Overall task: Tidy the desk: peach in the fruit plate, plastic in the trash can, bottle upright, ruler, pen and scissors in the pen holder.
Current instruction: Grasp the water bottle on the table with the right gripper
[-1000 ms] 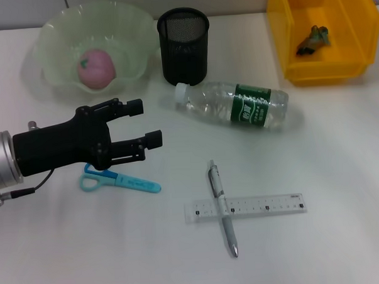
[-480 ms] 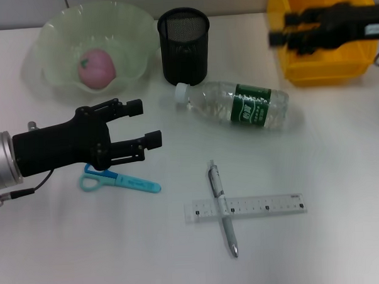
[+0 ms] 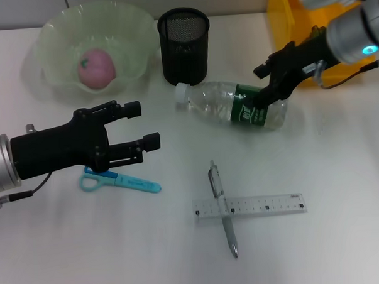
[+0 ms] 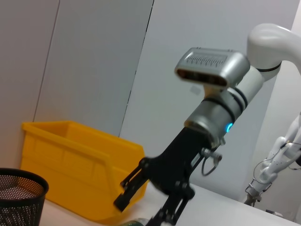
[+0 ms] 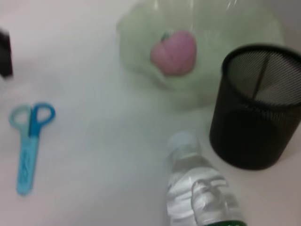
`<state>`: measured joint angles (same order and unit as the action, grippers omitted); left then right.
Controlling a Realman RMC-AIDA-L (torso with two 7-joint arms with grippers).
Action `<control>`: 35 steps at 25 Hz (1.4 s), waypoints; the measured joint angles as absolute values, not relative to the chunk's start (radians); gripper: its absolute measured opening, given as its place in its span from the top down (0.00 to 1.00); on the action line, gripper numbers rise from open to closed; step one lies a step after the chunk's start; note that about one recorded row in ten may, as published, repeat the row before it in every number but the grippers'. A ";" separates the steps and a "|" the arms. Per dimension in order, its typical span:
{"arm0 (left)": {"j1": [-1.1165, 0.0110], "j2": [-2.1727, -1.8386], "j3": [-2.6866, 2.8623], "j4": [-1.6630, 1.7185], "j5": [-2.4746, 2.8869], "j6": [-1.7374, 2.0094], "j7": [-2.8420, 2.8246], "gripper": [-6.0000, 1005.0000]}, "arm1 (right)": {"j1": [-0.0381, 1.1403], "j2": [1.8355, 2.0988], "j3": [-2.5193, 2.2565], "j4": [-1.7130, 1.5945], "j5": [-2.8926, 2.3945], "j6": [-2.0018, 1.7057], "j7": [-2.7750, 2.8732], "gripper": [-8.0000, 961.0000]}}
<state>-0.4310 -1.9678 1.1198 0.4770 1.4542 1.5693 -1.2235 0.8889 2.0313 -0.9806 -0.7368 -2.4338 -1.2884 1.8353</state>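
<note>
The clear bottle [image 3: 225, 106] with a green label lies on its side mid-desk, cap [image 5: 183, 140] toward the black mesh pen holder [image 3: 184, 45]. My right gripper [image 3: 261, 86] hovers open over its label end. The pink peach [image 3: 96, 67] rests in the green fruit plate [image 3: 134, 25]. My left gripper [image 3: 141, 125] is open and empty, just above the blue scissors [image 3: 119, 178]. A pen [image 3: 222, 206] lies crossed over the clear ruler [image 3: 250, 206] at the front. My right arm hides most of the yellow trash can [image 3: 285, 56], and the plastic is hidden.
The left wrist view shows my right gripper [image 4: 143, 200] in front of the yellow bin [image 4: 70, 160]. In the right wrist view the pen holder [image 5: 256, 108] stands close beside the bottle's neck. Bare desk lies at the front left and right.
My right arm has swung from over the yellow bin down to the bottle's label end. The left arm has barely moved.
</note>
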 joint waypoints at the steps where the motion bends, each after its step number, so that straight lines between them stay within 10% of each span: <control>1: -0.431 -1.969 1.120 0.477 1.454 1.569 -1.223 0.22 | 0.901 2.049 -1.004 -0.729 -2.476 -1.255 1.839 0.19; 35: -0.422 -1.976 1.120 0.477 1.454 1.569 -1.225 0.24 | 0.945 2.078 -1.170 -0.597 -2.518 -1.053 1.844 0.19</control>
<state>-0.4220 -1.9755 1.1198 0.4771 1.4542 1.5692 -1.2251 0.9449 2.0775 -1.1699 -0.5972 -2.5182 -1.0534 1.8436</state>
